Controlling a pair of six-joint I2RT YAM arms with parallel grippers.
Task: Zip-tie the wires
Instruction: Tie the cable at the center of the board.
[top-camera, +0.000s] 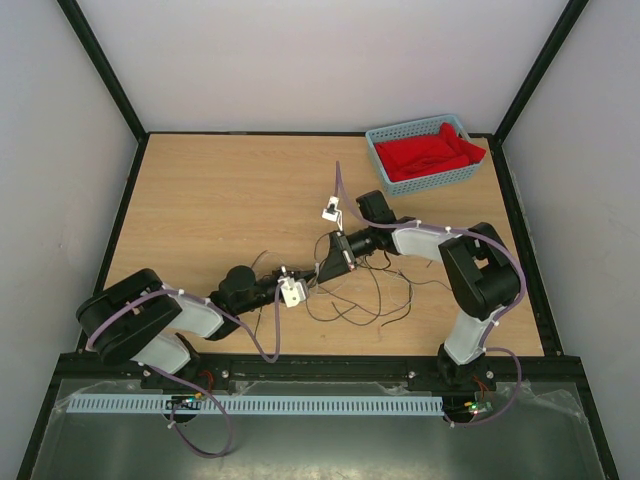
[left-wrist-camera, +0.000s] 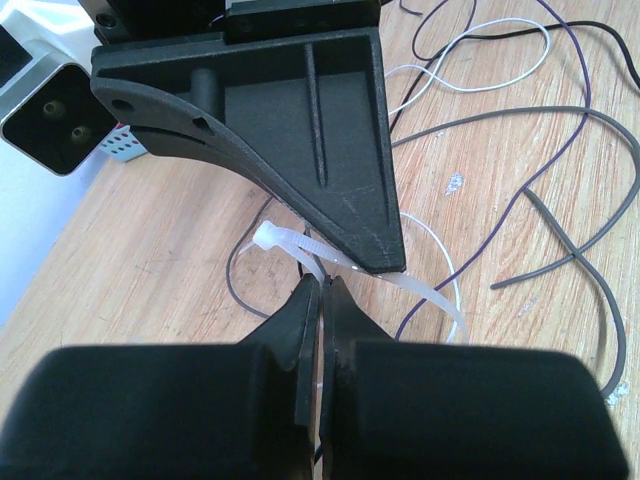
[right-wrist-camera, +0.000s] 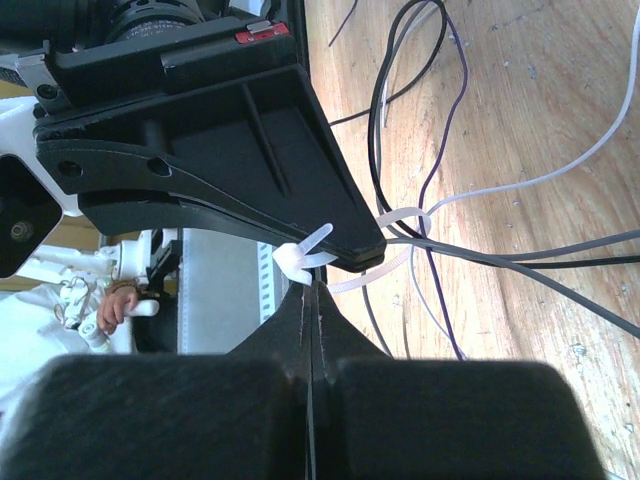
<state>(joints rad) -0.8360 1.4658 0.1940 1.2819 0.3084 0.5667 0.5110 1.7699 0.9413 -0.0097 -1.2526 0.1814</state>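
Your left gripper (left-wrist-camera: 322, 292) and right gripper (right-wrist-camera: 312, 296) both pinch the pale, flat plastic zip tie (left-wrist-camera: 285, 241) mid-frame, among thin curling wires (left-wrist-camera: 500, 112).

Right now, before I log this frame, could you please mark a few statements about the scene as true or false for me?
1. The blue basket holds a red cloth. True.
2. The left gripper stands wide open. False: it is shut, with the zip tie at its tips.
3. The right gripper is shut. True.
4. The wires are piled in the basket. False: they lie spread on the table.
5. The two grippers are far apart. False: they meet at the zip tie.
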